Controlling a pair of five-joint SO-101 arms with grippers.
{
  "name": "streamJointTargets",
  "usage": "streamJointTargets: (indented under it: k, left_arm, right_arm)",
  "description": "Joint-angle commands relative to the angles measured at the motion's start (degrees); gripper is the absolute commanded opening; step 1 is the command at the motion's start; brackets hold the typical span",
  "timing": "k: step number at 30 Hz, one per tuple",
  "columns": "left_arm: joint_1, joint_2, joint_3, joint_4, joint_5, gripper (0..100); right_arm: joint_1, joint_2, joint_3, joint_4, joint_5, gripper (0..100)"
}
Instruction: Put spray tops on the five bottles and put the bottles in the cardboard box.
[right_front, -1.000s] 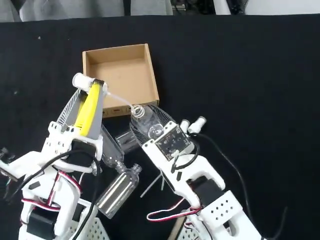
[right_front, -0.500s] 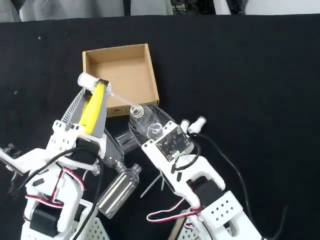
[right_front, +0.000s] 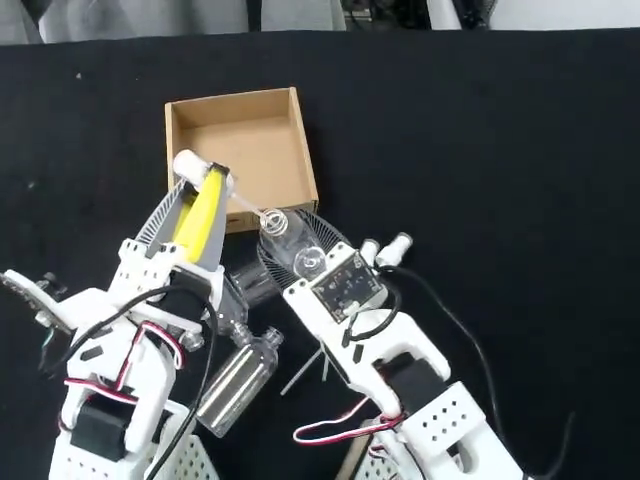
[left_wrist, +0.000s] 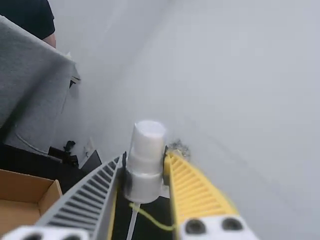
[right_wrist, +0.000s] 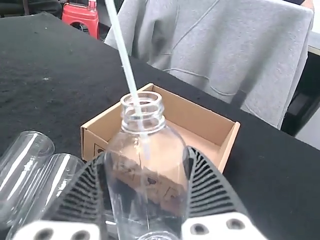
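Desk (right_front: 500, 150): black; cardboard box (right_front: 245, 140) seen empty.
Left tool (left_wrist: 144, 169): clamped on spray top (left_wrist: 146, 142), tube inside bottle neck.
Right tool (right_wrist: 147, 160): closed around clear bottle (right_wrist: 142, 127), beside box.
Progress: nothing capped or boxed; all judged outstanding.

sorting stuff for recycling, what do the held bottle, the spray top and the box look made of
The bottle is probably clear plastic, possibly glass: it is glossy and the box shows through it. The spray top looks like white matte plastic, with a thin translucent tube. The cardboard box is brown card, dull, with thick wall edges.
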Motion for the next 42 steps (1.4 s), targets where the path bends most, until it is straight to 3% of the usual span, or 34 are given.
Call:
streamJointTargets:
  k: [1, 14, 26, 38, 42]
  left_arm:
    - [0.6, -0.1, 0.0, -1.0, -1.0, 3]
    - [1.0, 0.0, 1.6, -1.1, -1.1, 3]
    - [9.6, -0.1, 3.7, -0.8, -5.2, 3]
    - [9.5, -0.1, 3.7, -0.7, -5.2, 3]
    - [9.5, -0.1, 3.8, -0.2, -5.1, 10]
  right_arm:
    - [-1.1, -1.5, -0.1, -1.4, 0.2, 1.8]
    - [-1.1, -1.5, -0.1, -1.3, 0.1, 1.8]
    - [-1.0, -1.5, 0.4, -1.5, 0.1, 1.8]
    - [1.9, -1.5, 0.4, -1.8, 0.1, 1.8]
    - [1.9, -1.5, 0.4, -1.8, 0.1, 1.8]
